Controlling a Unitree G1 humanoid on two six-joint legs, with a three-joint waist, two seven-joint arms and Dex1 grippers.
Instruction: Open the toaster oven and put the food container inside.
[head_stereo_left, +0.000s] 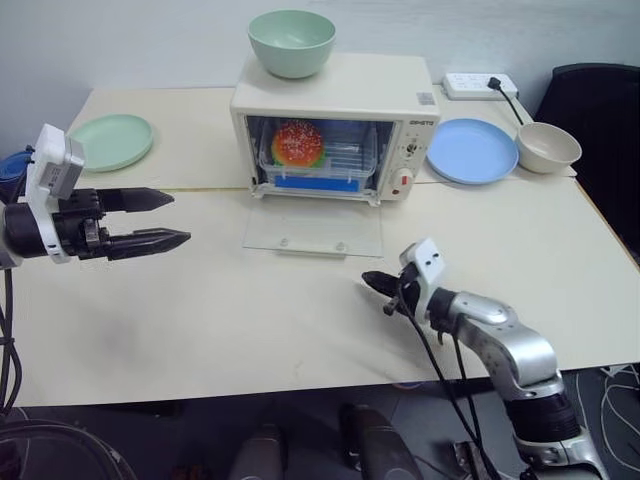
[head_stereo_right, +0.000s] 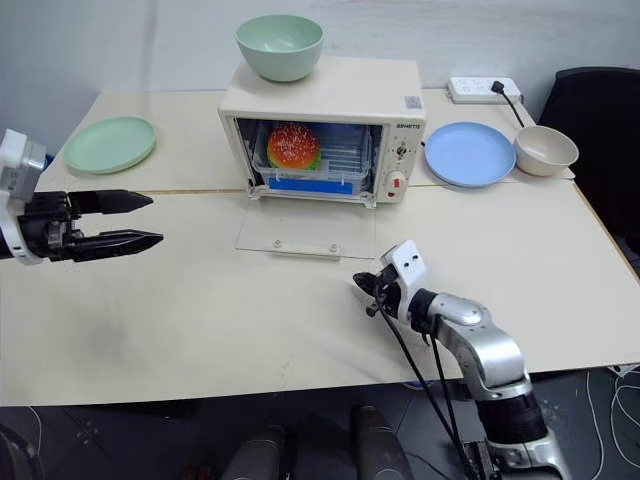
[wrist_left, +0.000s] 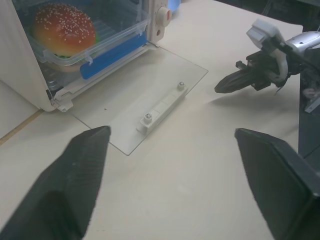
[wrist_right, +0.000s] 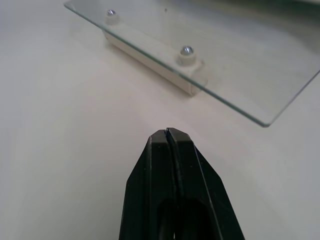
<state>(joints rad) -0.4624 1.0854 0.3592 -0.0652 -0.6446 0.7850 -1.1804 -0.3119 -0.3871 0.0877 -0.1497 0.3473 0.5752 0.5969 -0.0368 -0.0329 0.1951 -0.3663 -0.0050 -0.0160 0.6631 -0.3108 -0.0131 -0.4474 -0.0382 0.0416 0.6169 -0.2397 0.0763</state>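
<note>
Nearest, the right gripper (head_stereo_left: 376, 283) hovers pressed together over the surface (head_stereo_left: 200, 320), short of the lowered glass door (head_stereo_left: 313, 232); the left gripper (head_stereo_left: 165, 220) hangs spread and empty, well apart. Beyond, the food container (head_stereo_left: 325, 160) sits inside the toaster oven (head_stereo_left: 335, 125) — judged light, thin-walled, slippery, best taken by its rim. Its rear edge and the rack beneath are hidden.

Tableware and a power strip on a cream table (head_stereo_left: 300, 330).
Green bowl (head_stereo_left: 291, 42), green plate (head_stereo_left: 111, 140), blue plate (head_stereo_left: 471, 150), beige bowl (head_stereo_left: 547, 147), white power strip (head_stereo_left: 480, 85).

Blue object (head_stereo_left: 10, 168) largely hidden behind left arm
</note>
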